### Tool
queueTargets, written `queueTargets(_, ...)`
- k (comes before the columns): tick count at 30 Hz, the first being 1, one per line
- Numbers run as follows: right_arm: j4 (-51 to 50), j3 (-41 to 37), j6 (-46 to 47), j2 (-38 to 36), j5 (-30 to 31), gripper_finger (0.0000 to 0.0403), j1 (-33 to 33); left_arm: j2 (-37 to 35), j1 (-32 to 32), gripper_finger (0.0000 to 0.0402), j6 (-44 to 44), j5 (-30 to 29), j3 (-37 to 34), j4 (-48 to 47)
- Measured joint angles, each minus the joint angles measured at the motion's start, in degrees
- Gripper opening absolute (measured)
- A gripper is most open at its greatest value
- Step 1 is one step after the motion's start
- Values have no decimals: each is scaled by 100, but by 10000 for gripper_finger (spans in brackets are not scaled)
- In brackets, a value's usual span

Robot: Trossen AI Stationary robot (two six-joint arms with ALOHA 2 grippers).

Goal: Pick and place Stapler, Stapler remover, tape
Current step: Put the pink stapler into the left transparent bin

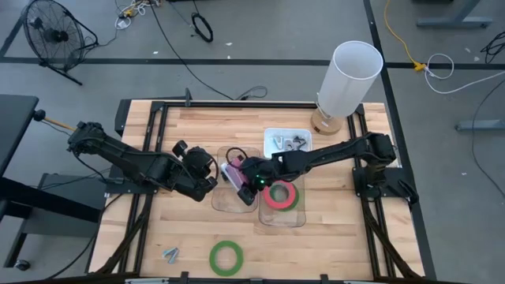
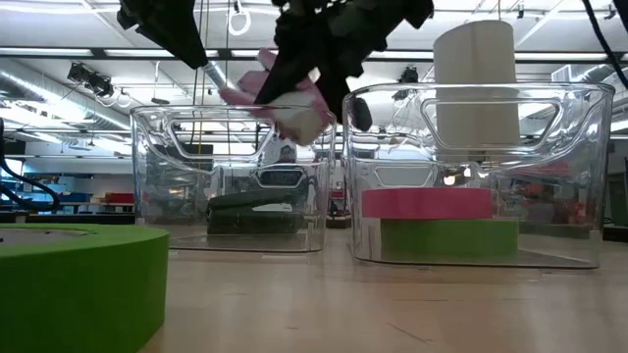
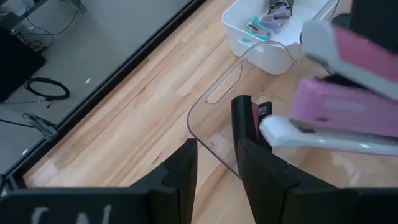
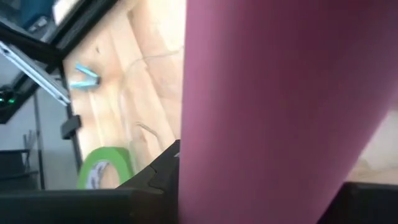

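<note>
Right, here I am with my right arm stretched in from the right edge of the surface (image 1: 189, 126), reaching low across toward the middle, and my right jaws (image 1: 246, 178) are pinching a pink stapler (image 1: 233, 171) and holding it up in the air over the left clear bin (image 1: 217, 201). From table height the pink stapler hangs tilted above that bin's rim, clear of the floor of the bin, where a dark stapler (image 2: 257, 209) lies flat. My own wrist view is nearly filled by the pink body, so the grip is tight up against the lens. My left arm comes in from the left edge, elbow bent, and its left jaws (image 1: 207, 185) sit just beside the same bin, close to the pink stapler but apart from it; they stand a little way spread with nothing between them, pointing down at the bin's near wall. The tape: a red-pink roll (image 1: 280, 195) lies on top of a green roll (image 2: 449, 238) in the right clear bin (image 1: 300, 219), and a second green roll (image 1: 226, 257) lies flat on the surface near the front edge, well apart from both arms. A small bluish piece (image 1: 170, 254) lies just beside that roll. The white tray (image 1: 271, 134) with small metal items sits behind the bins.
</note>
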Motion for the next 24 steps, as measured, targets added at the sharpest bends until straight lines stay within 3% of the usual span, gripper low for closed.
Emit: queueTargets(24, 269, -8, 131, 467, -406, 140, 98, 0, 0, 122, 9, 4, 0, -50)
